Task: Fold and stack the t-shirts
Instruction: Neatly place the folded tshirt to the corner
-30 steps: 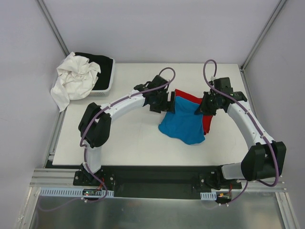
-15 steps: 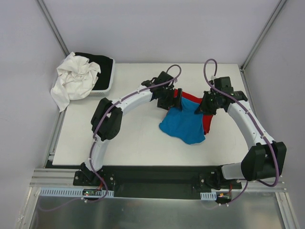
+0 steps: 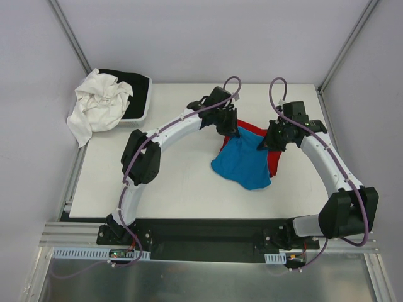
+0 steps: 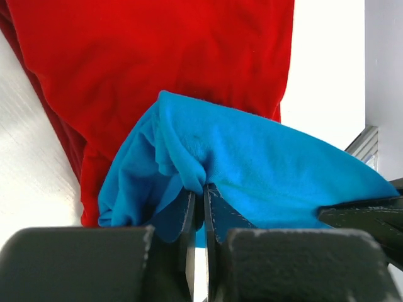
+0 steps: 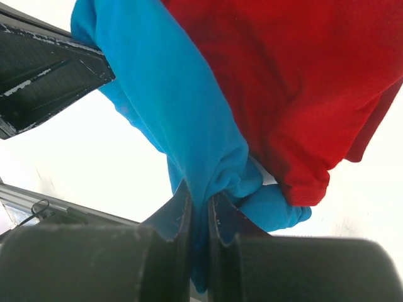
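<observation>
White table (image 3: pixel 176 182), red shirt (image 3: pixel 252 130) mostly hidden beneath blue shirt (image 3: pixel 242 165)

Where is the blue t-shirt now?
Top view: the blue t-shirt is right of centre, pinched by left gripper and right gripper, over the red t-shirt.

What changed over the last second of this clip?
The left gripper, open, moved rightward and farther back, toward the right gripper, then shut on the blue t-shirt. The right gripper, also pinching the blue t-shirt, the red t-shirt beneath and the white garment stayed put.
</observation>
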`<action>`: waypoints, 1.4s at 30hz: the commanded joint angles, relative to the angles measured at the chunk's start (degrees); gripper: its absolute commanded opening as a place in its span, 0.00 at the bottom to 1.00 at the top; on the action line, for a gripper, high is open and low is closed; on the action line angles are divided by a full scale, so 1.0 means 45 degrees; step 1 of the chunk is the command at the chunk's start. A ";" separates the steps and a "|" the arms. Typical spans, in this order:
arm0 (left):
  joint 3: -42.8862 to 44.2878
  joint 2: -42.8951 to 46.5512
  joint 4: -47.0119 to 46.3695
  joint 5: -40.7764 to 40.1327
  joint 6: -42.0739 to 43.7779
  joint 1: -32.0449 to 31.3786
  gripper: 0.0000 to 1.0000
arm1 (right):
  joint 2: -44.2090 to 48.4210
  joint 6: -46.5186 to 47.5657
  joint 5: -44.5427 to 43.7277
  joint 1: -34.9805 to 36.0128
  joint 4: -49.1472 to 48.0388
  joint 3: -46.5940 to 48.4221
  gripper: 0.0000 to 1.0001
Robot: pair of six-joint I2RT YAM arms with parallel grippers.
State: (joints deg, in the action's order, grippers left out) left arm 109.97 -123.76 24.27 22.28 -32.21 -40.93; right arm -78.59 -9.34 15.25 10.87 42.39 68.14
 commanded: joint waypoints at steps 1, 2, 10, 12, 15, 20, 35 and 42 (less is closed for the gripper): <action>-0.0200 0.0901 -0.0257 -0.0166 -0.0011 -0.0104 0.00 | 0.0530 0.0104 -0.0009 0.0064 0.0052 0.0424 0.01; -0.0220 0.1056 -0.0257 -0.0225 -0.0011 -0.0124 0.00 | 0.0588 0.0104 -0.0028 0.0064 0.0052 0.0424 0.01; 0.0150 0.2210 0.0055 -0.1202 0.0223 -0.0124 0.00 | 0.0804 0.0064 -0.0204 0.0045 0.0228 0.0989 0.01; 0.0442 0.2288 0.0250 -0.1280 0.0243 -0.0143 0.00 | 0.0823 0.0064 -0.0224 0.0045 0.0306 0.1166 0.01; 0.0755 0.2386 0.0387 -0.1377 0.0262 -0.0124 0.00 | 0.0842 0.0026 -0.0302 0.0064 0.0404 0.1478 0.01; 0.0991 0.2269 0.0602 -0.1280 0.0360 -0.0124 0.00 | 0.0863 -0.0052 -0.0692 0.0064 0.0501 0.1752 0.01; 0.2004 0.0649 0.0739 -0.1319 0.0536 -0.0105 0.00 | -0.0759 0.0397 -0.0634 -0.1049 0.0013 0.2045 0.01; 0.4134 -0.0912 0.1129 -0.1047 0.0322 0.0402 0.00 | -0.1578 0.0475 -0.0419 -0.1635 0.0111 0.2982 0.01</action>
State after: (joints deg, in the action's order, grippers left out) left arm 121.86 -125.60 28.86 17.50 -31.05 -41.01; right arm -84.29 -8.34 12.95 5.21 43.90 76.86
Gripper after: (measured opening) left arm 0.020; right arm 0.072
